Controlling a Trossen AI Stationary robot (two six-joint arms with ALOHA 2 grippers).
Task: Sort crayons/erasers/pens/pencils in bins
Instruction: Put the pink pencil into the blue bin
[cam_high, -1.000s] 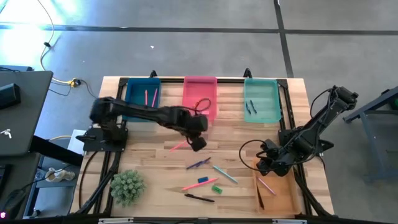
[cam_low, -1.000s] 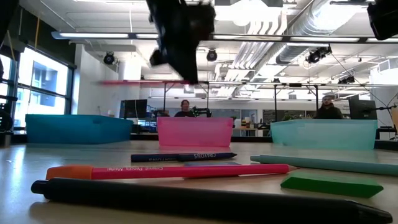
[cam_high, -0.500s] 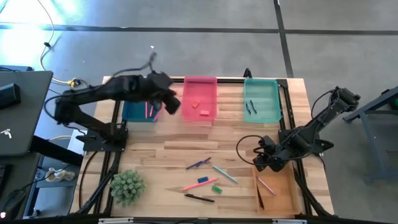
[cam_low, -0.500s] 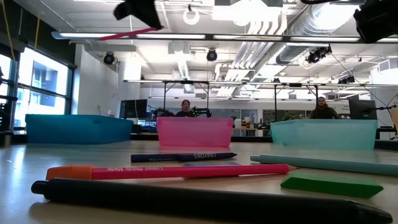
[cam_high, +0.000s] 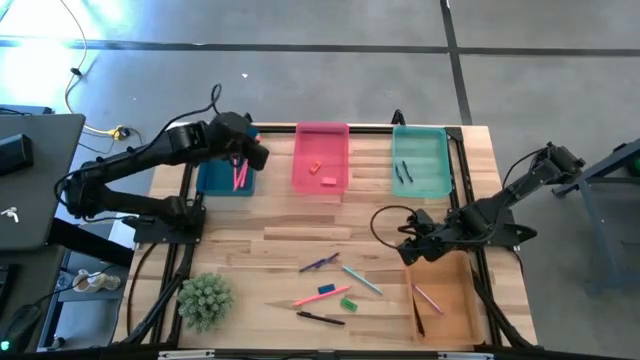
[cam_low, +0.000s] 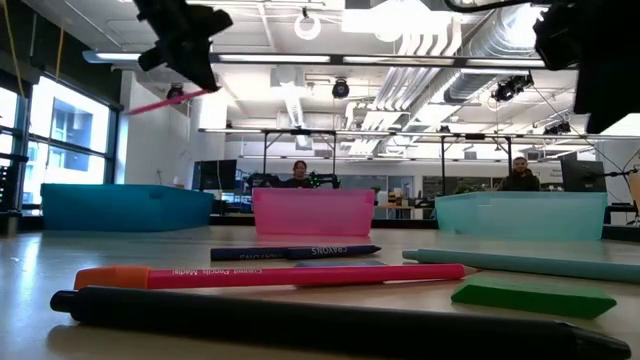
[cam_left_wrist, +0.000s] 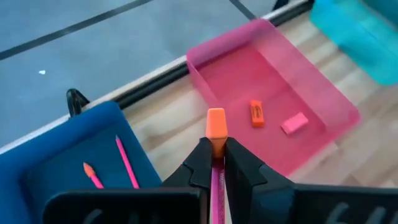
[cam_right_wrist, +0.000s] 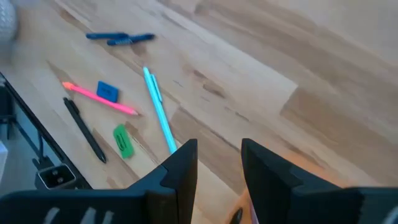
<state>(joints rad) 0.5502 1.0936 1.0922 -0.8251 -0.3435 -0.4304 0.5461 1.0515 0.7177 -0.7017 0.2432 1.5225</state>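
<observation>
Landmark: we place everything from the pink bin (cam_high: 321, 158), the middle one of three at the far edge of the worktop (cam_high: 290, 236).
Bins: we count four: the blue bin (cam_high: 212, 165) to its left, the teal bin (cam_high: 420, 160) to its right, and the orange bin (cam_high: 447, 300) well apart at the near right corner.
Already sorted: two erasers (cam_left_wrist: 273, 118) in the pink bin, one orange and one pink; two pink sticks in the blue bin; two dark sticks in the teal bin; two sticks in the orange bin.
In hand: the left end effector (cam_high: 243, 163) hangs over the blue bin, just left of the pink bin, its fingers closed on a pink pencil (cam_left_wrist: 216, 160) with an orange end.
Left to sort: on the worktop in front of the pink bin we count two dark blue crayons (cam_high: 319, 264), a light blue pen (cam_high: 360, 279), a pink pencil (cam_high: 320, 297), a black pen (cam_high: 320, 318), a blue eraser (cam_high: 326, 290) and a green eraser (cam_high: 348, 303).
Right end effector (cam_high: 408, 250): low over the worktop, near the orange bin, fingers a little apart and holding nothing.
Progress: we judge the sorting a bit more than half done.
</observation>
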